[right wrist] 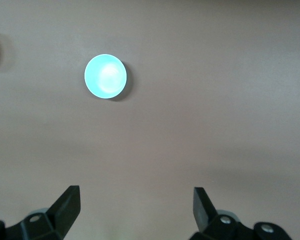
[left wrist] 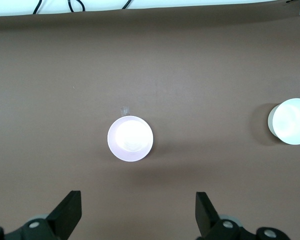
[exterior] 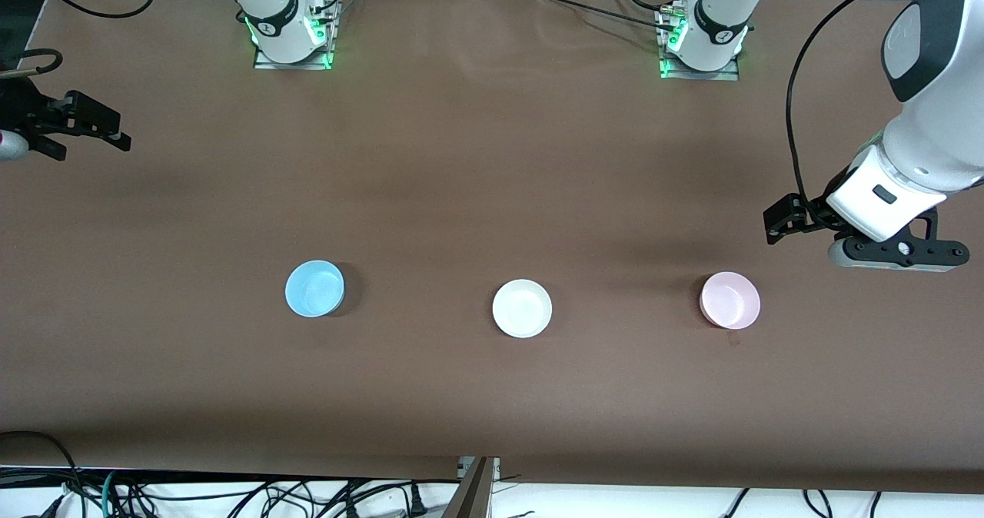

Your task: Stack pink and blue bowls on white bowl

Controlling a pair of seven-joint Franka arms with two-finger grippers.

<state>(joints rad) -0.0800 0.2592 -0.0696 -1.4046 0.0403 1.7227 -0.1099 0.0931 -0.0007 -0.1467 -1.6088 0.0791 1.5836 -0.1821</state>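
Three bowls sit in a row toward the bench [exterior: 492, 157]'s front edge, white bowl [exterior: 522, 308] between blue bowl [exterior: 314, 289] and pink bowl [exterior: 729, 300] as the stacking base, while the left gripper [left wrist: 138, 212] and the right gripper [right wrist: 136, 210] hover with fingers spread, empty, each by its own end's edge

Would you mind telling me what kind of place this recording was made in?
Most likely a robotics lab: two arms bolted to a brown-covered table, loose cables along its edge, and only a test set of bowls laid out.

Blue bowl [right wrist: 105, 76] sits upright on the table [right wrist: 215, 100], right gripper's fingers [right wrist: 66, 205] spread.
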